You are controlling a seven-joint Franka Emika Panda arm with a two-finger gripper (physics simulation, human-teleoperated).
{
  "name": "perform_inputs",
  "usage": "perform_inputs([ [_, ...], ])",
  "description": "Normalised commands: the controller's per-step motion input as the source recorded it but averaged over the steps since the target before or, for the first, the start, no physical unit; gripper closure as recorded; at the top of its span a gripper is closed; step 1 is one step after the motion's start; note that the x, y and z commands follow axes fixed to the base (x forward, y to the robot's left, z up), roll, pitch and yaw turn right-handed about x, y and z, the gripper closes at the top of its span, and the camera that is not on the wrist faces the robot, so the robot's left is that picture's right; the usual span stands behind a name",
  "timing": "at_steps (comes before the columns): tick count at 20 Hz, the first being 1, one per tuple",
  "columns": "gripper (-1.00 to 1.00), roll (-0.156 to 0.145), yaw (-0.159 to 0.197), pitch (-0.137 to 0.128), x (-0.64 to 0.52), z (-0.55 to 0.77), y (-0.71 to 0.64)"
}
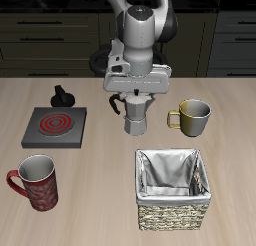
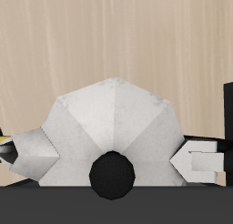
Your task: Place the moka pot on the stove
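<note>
The moka pot (image 1: 135, 116), silver-grey and faceted, stands upright on the table behind the basket. My gripper (image 1: 135, 96) hangs straight over it, open, with its fingers down around the pot's lid. From the wrist, the pot's lid (image 2: 109, 127) fills the view, with the black knob (image 2: 114, 172) close to the hand. One black finger (image 2: 227, 127) shows beside the pot, apart from it; the other is out of frame. The stove (image 1: 54, 126), a dark square plate with a glowing red spiral, lies some way off to the side of the pot.
An olive metal mug (image 1: 193, 116) stands beside the pot, on the side away from the stove. A woven basket (image 1: 172, 188) with grey lining sits near the front edge. A red patterned mug (image 1: 36, 182) is in front of the stove, and a small black object (image 1: 64, 95) behind it.
</note>
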Motion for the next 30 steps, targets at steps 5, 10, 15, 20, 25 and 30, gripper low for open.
perform_inputs([
  [5,1.00,0.004,0.016,-0.046,-0.10,0.30,-0.07],
  [10,1.00,0.066,-0.022,-0.011,-0.10,0.25,-0.11],
  [15,1.00,0.004,0.041,-0.041,-0.11,0.33,-0.29],
  [20,1.00,0.013,0.012,-0.010,-0.07,0.27,-0.31],
  [25,1.00,0.058,-0.043,0.032,-0.06,0.22,-0.36],
  [30,1.00,-0.014,0.050,-0.022,-0.03,0.05,-0.30],
])
